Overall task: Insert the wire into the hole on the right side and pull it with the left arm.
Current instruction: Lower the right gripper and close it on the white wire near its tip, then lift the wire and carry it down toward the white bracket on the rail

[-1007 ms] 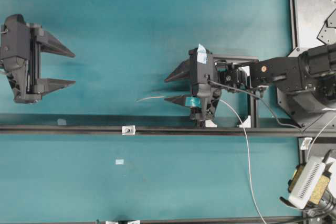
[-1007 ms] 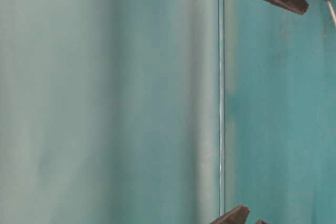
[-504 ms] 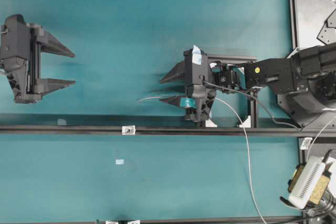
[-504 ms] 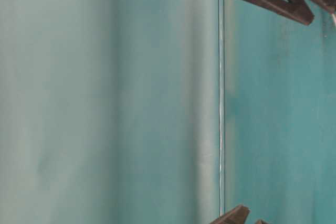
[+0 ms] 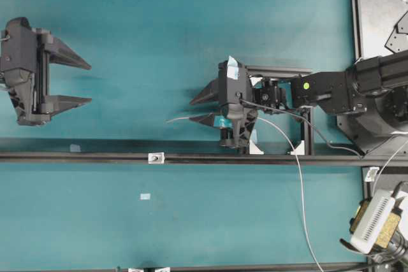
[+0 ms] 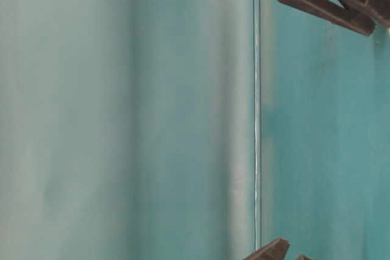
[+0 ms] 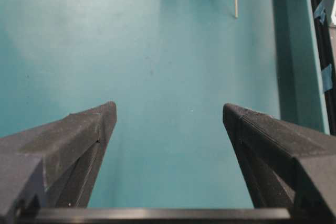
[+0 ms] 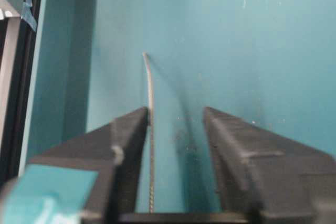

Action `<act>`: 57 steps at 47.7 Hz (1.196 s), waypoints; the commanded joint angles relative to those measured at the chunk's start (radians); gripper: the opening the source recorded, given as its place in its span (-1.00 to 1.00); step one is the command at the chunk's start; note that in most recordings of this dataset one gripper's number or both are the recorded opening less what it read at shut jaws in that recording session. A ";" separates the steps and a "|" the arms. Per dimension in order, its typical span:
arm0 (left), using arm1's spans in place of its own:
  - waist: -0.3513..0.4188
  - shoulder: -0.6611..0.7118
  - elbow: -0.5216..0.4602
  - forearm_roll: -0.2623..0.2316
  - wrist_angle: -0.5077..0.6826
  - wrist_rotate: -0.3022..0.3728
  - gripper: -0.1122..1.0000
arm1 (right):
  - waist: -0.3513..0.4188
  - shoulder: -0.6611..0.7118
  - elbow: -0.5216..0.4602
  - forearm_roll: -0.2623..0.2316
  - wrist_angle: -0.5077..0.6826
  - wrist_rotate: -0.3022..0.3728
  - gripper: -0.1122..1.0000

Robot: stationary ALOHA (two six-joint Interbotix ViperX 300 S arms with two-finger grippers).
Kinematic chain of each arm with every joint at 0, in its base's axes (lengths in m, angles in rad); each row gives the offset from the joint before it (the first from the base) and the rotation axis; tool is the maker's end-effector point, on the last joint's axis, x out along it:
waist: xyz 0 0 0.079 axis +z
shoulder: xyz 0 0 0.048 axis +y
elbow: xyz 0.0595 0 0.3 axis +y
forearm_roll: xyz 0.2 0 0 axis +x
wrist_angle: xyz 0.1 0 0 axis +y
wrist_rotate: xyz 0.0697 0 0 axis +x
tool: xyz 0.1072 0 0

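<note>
The wire (image 5: pixel 180 119) is a thin pale cable; its free end pokes left out of my right gripper (image 5: pixel 191 111), and the rest trails off to the lower right (image 5: pixel 299 183). In the right wrist view the wire (image 8: pixel 151 129) runs between the fingers, against the left finger (image 8: pixel 123 135). A gap stays to the other finger, so my right gripper (image 8: pixel 175 111) is open. The hole is in a tiny white block (image 5: pixel 155 157) on the black rail, left of and below that gripper. My left gripper (image 5: pixel 89 83) hangs open and empty at the far left (image 7: pixel 168 107).
A black rail (image 5: pixel 76 156) crosses the teal table from side to side. A black frame with white clamp parts (image 5: pixel 255 148) stands just behind my right gripper. A small pale tape mark (image 5: pixel 145 196) lies below the rail. A boxed device (image 5: pixel 373 221) sits at the bottom right.
My right gripper has moved left along the wire and its jaws have narrowed round it. The left arm has stayed still.
</note>
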 commanded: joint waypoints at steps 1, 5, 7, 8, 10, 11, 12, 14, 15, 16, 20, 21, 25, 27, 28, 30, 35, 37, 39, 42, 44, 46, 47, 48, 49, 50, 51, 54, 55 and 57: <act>0.002 -0.006 -0.012 -0.003 -0.008 -0.002 0.21 | 0.002 -0.009 -0.023 0.000 -0.006 0.000 -0.04; 0.002 -0.006 -0.012 -0.003 -0.008 -0.002 0.21 | 0.002 -0.009 -0.023 -0.002 -0.006 0.000 -0.17; 0.002 -0.006 -0.011 -0.002 -0.008 -0.002 0.21 | 0.002 -0.009 -0.023 -0.002 -0.006 0.000 -0.22; 0.002 -0.006 -0.012 -0.003 -0.008 -0.002 0.21 | 0.002 -0.009 -0.023 -0.002 -0.006 0.000 -0.25; 0.002 -0.006 -0.011 -0.002 -0.008 -0.002 0.21 | 0.002 -0.009 -0.023 0.000 -0.005 0.000 -0.30; 0.002 -0.006 -0.011 -0.003 -0.008 -0.002 0.21 | 0.002 -0.008 -0.025 -0.002 -0.003 0.000 -0.33; 0.002 -0.006 -0.012 -0.003 -0.008 -0.002 0.21 | 0.002 -0.009 -0.023 -0.002 0.000 0.000 -0.38; 0.002 -0.006 -0.011 -0.003 -0.008 -0.002 0.21 | 0.002 -0.009 -0.023 -0.002 0.005 0.000 -0.49; 0.000 -0.006 -0.012 -0.003 -0.008 -0.002 0.21 | 0.002 -0.009 -0.025 -0.002 0.006 0.000 -0.56; 0.000 -0.006 -0.011 -0.003 -0.008 -0.002 0.21 | 0.002 -0.009 -0.023 -0.002 0.009 0.000 -0.62; 0.002 -0.006 -0.011 -0.003 -0.008 -0.002 0.21 | 0.002 -0.009 -0.025 -0.002 0.018 0.000 -0.79; 0.002 -0.006 -0.011 -0.003 -0.008 -0.002 0.21 | 0.002 -0.009 -0.025 -0.002 0.020 0.000 -0.80; 0.002 -0.006 -0.011 -0.003 -0.008 -0.002 0.21 | 0.002 -0.009 -0.025 -0.002 0.025 0.000 -0.81; 0.002 -0.006 -0.011 -0.003 -0.008 -0.002 0.21 | 0.002 -0.009 -0.025 -0.002 0.025 0.000 -0.81; 0.002 -0.006 -0.011 -0.002 -0.008 -0.002 0.21 | 0.002 -0.009 -0.023 -0.002 0.026 0.000 -0.81; 0.002 -0.006 -0.011 -0.003 -0.008 -0.002 0.21 | 0.003 -0.011 -0.023 0.000 0.026 0.000 -0.81; 0.002 -0.006 -0.012 -0.003 -0.008 -0.002 0.21 | 0.002 -0.028 -0.020 -0.002 0.028 0.000 -0.81; 0.002 -0.008 -0.014 -0.003 -0.008 -0.002 0.21 | 0.003 -0.041 -0.018 -0.002 0.034 0.000 -0.81; 0.000 -0.006 -0.015 -0.003 -0.008 -0.002 0.21 | 0.002 -0.058 -0.018 0.000 0.046 0.000 -0.81; 0.002 -0.006 -0.018 -0.002 -0.008 -0.002 0.21 | 0.002 -0.084 -0.018 -0.002 0.067 0.000 -0.81; 0.002 -0.008 -0.018 -0.003 -0.008 -0.002 0.21 | 0.002 -0.103 -0.018 -0.002 0.083 0.000 -0.81; 0.000 -0.006 -0.018 -0.003 -0.008 -0.002 0.21 | 0.002 -0.123 -0.018 -0.002 0.100 0.000 -0.81; 0.002 -0.006 -0.018 -0.003 -0.008 -0.002 0.21 | 0.002 -0.133 -0.018 -0.002 0.109 0.000 -0.81; 0.002 -0.006 -0.020 -0.002 -0.008 -0.002 0.22 | 0.002 -0.147 -0.018 -0.002 0.120 0.000 -0.81; 0.002 -0.008 -0.021 -0.002 -0.008 -0.002 0.21 | 0.003 -0.156 -0.017 -0.002 0.126 0.000 -0.81; 0.002 -0.008 -0.021 -0.003 -0.008 -0.002 0.21 | 0.002 -0.166 -0.017 -0.002 0.133 -0.002 -0.81; 0.000 -0.008 -0.023 -0.002 -0.008 -0.002 0.21 | 0.002 -0.175 -0.017 -0.002 0.140 -0.002 -0.81; 0.002 -0.008 -0.026 -0.003 -0.008 -0.002 0.21 | 0.002 -0.201 -0.017 -0.002 0.158 -0.005 -0.81; 0.002 -0.008 -0.028 -0.003 -0.008 -0.002 0.21 | 0.002 -0.209 -0.017 -0.002 0.164 -0.005 -0.81; 0.002 -0.008 -0.029 -0.002 -0.008 -0.002 0.21 | -0.002 -0.225 -0.015 -0.002 0.176 -0.006 -0.81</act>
